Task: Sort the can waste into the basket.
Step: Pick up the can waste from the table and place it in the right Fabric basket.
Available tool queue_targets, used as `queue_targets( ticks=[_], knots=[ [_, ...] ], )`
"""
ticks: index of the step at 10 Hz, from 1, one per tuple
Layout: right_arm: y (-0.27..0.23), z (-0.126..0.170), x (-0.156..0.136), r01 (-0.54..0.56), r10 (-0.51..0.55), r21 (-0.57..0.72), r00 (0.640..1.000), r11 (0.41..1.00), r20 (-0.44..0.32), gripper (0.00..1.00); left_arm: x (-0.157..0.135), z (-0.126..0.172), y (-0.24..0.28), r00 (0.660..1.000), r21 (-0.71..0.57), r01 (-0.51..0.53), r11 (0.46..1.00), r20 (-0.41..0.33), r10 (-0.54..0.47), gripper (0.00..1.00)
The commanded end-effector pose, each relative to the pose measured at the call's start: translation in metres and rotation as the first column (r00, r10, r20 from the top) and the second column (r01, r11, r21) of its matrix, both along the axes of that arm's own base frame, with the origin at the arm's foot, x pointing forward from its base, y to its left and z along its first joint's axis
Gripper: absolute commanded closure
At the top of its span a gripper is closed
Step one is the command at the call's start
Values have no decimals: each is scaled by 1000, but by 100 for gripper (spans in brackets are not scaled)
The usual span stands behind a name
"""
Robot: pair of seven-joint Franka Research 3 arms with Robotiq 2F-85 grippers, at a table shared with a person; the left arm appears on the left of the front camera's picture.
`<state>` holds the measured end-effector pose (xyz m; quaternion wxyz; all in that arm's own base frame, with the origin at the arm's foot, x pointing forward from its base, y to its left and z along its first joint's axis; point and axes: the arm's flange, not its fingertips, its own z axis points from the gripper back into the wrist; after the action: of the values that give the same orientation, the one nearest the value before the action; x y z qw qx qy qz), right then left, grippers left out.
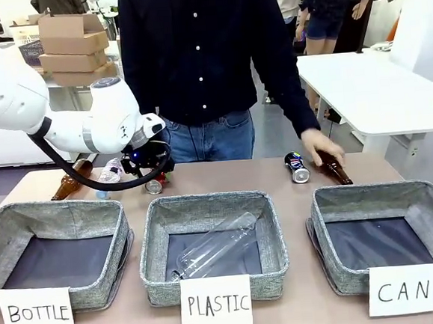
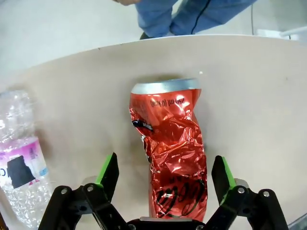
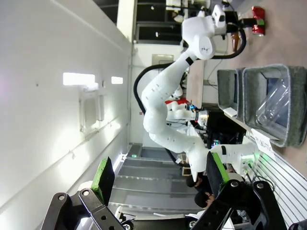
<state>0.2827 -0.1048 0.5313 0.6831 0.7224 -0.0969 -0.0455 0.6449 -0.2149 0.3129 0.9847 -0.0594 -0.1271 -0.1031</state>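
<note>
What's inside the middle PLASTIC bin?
A clear plastic bottle lies on the dark bottom of the PLASTIC bin. The near wall and card hide the floor's front edge.

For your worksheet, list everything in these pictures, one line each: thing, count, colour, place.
red can: one, red, dented, lying on the table's far side
blue can: one, dark blue, far side, right of centre
brown bottles: two, brown; far left, under the person's hand
clear plastic bottles: two, clear; beside the red can, in the PLASTIC basket
baskets: three, grey, near edge: BOTTLE basket, PLASTIC basket, CAN basket
table: one, tan
person's hand: one, on a brown bottle
left gripper: black, green pads, open around the red can
right gripper: same colours, open, holding nothing
</note>
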Motion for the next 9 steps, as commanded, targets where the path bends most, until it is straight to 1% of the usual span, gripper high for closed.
queue_targets(
  ticks=[1,2,3,5,6,7,8,9],
  knots=[
    [-1,2,3,-1,1,11,999,1000,32,0,5,6,-3,999,42,-37,998,12,36,54],
    [-1,2,3,-1,1,11,999,1000,32,0,5,5,-3,999,42,-37,998,8,37,59],
    [-1,2,3,-1,1,11,999,1000,32,0,4,5,-4,999,43,-35,998,9,35,100],
    [-1,2,3,-1,1,11,999,1000,32,0,4,6,-4,999,49,-37,998,14,37,100],
    [-1,2,3,-1,1,11,999,1000,32,0,4,6,-4,999,51,-38,998,15,38,86],
    [-1,2,3,-1,1,11,999,1000,32,0,4,6,-4,999,52,-40,998,18,40,96],
    [-1,2,3,-1,1,11,999,1000,32,0,4,7,-2,999,51,-46,998,20,46,100],
    [-1,2,3,-1,1,11,999,1000,32,0,4,10,1,998,50,-56,997,27,55,100]
  ],
)
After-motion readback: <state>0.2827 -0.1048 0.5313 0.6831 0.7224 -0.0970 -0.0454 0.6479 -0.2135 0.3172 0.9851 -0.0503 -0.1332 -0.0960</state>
